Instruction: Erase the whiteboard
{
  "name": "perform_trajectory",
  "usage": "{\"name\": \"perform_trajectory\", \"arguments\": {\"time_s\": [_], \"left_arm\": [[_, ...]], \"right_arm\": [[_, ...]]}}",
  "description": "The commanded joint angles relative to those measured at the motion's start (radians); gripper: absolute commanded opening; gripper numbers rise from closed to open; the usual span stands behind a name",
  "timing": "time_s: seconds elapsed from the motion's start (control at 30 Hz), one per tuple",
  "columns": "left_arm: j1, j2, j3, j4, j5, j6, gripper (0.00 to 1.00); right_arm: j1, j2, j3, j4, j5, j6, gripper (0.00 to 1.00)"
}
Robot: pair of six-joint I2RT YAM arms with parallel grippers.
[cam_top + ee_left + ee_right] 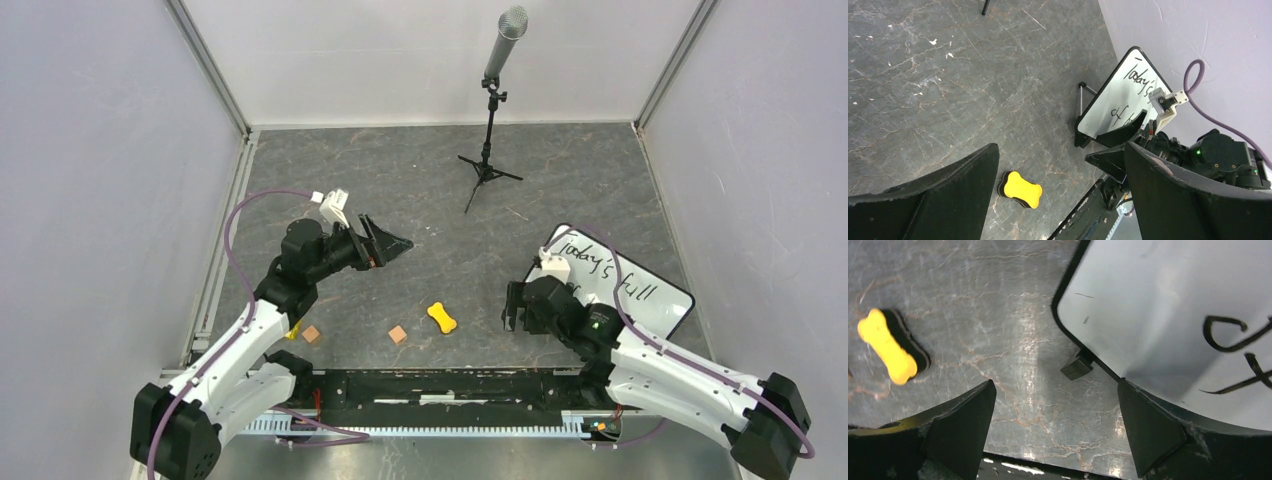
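Observation:
The whiteboard (640,288) lies at the right of the table, white with a black rim and black handwriting. It also shows in the left wrist view (1118,100) and the right wrist view (1168,315), with a small black foot (1077,368). A yellow bone-shaped eraser (442,318) with a black underside lies mid-table; it shows too in the left wrist view (1020,190) and the right wrist view (890,346). My left gripper (385,243) is open and empty, raised left of centre. My right gripper (517,305) is open and empty at the board's near-left corner.
A microphone on a small black tripod (488,150) stands at the back centre. Two small brown blocks (398,334) (311,334) lie near the front. A black rail (450,385) runs along the near edge. Grey walls enclose the table.

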Motion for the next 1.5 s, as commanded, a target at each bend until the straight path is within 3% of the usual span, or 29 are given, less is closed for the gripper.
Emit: {"name": "perform_trajectory", "arguments": {"time_s": [0.0,0.07,0.17,0.3,0.43,0.53,0.63,0.8,1.1,1.33,1.47], "left_arm": [[-0.004,-0.029,-0.008,0.056,-0.027,-0.002,1.00],[-0.005,-0.041,-0.007,0.044,-0.027,0.004,1.00],[-0.005,-0.061,-0.007,0.017,-0.038,0.015,1.00],[-0.005,-0.082,-0.011,-0.006,-0.055,0.033,1.00],[-0.004,-0.092,-0.015,-0.012,-0.058,0.042,1.00],[-0.004,-0.097,-0.018,-0.012,-0.057,0.044,1.00],[-0.004,-0.099,-0.017,-0.012,-0.060,0.048,1.00],[-0.004,-0.099,-0.021,-0.012,-0.065,0.054,1.00],[-0.004,-0.098,-0.031,-0.012,-0.082,0.065,1.00],[-0.004,-0.083,-0.039,-0.008,-0.086,0.070,1.00],[-0.005,-0.085,-0.041,-0.008,-0.095,0.073,1.00]], "right_arm": [[0.008,-0.029,-0.046,0.036,0.108,0.219,0.98],[0.008,-0.011,-0.057,0.042,0.133,0.311,0.99],[0.008,0.042,-0.046,0.031,0.152,0.410,0.93],[0.008,0.123,-0.001,-0.035,0.201,0.512,0.69],[0.009,0.203,0.038,-0.089,0.241,0.569,0.66],[0.010,0.258,0.051,-0.073,0.253,0.570,0.61],[0.013,0.297,0.062,-0.046,0.250,0.566,0.47],[0.020,0.356,0.093,-0.035,0.260,0.563,0.44],[0.077,0.485,0.176,-0.045,0.343,0.507,0.30],[0.094,0.546,0.191,0.022,0.355,0.423,0.06],[0.096,0.569,0.206,0.065,0.351,0.357,0.01]]}}
